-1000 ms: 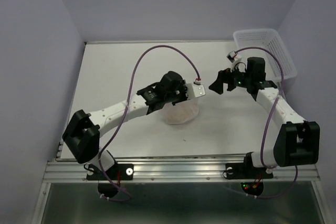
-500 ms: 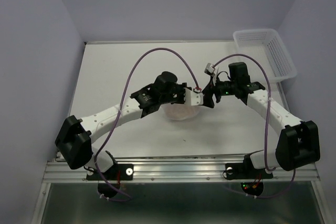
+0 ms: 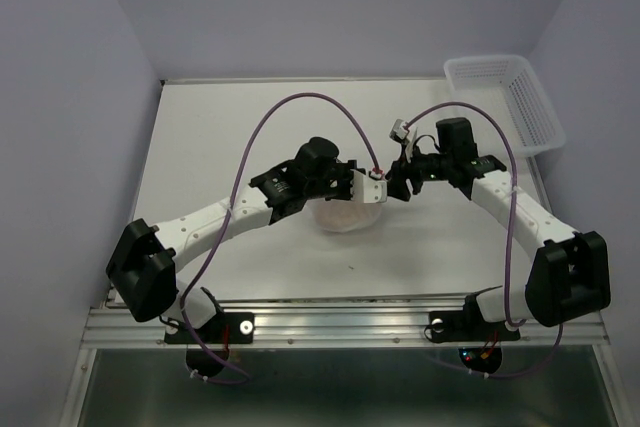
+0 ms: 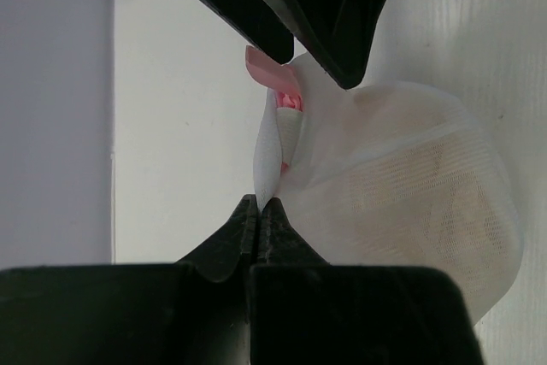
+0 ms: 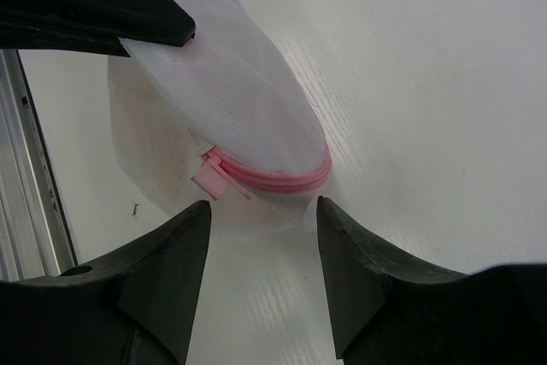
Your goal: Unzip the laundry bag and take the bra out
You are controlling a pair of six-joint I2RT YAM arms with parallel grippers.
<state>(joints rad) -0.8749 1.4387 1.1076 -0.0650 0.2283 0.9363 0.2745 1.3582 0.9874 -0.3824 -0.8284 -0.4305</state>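
The laundry bag [image 3: 345, 215] is a round white mesh pouch with a pink zipper rim [image 5: 282, 179], hanging from my left gripper above mid-table. My left gripper [image 4: 260, 204] is shut on a fold of its white mesh edge. A pink zipper tab [image 5: 210, 180] sticks out at the rim's left end. My right gripper [image 5: 261, 215] is open, its jaws just short of the zipper rim, one on each side, touching nothing. In the top view the right gripper [image 3: 396, 187] sits at the bag's right edge. A faint tan shade inside the mesh [image 4: 453, 211] may be the bra; it is not clearly visible.
A white lattice plastic basket [image 3: 505, 97] stands at the back right corner. The metal rail of the table's near edge [image 3: 340, 322] runs along the front. The left gripper's fingers [image 5: 102, 6] show at the top left of the right wrist view.
My right gripper swung left from beside the basket to the bag's right edge. My left gripper stayed almost in place with the bag in hand. Little moved in the last half second.
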